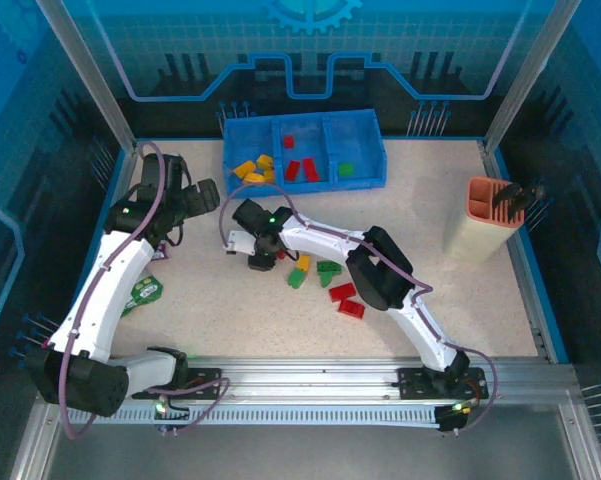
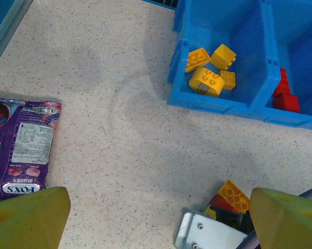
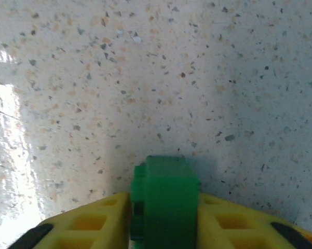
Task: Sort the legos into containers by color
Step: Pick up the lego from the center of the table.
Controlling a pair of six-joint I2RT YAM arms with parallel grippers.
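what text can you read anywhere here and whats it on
"FOX'S": on the purple packet, at its near end in the left wrist view.
"BERRIES": small, right beside that brand name on the same packet.
The white panel of fine print on that packet: too small to read.
The white label on the green-and-white wrapper beside the left arm: too blurred to read.

tray point(image 1: 280, 185) on table point(image 1: 230, 320), far side, legos point(image 1: 328, 270) loose before it, packet point(image 2: 18, 148) left

purple packet point(image 2: 21, 148) cut by left edge, green lego point(image 3: 165, 199) — lower part hidden
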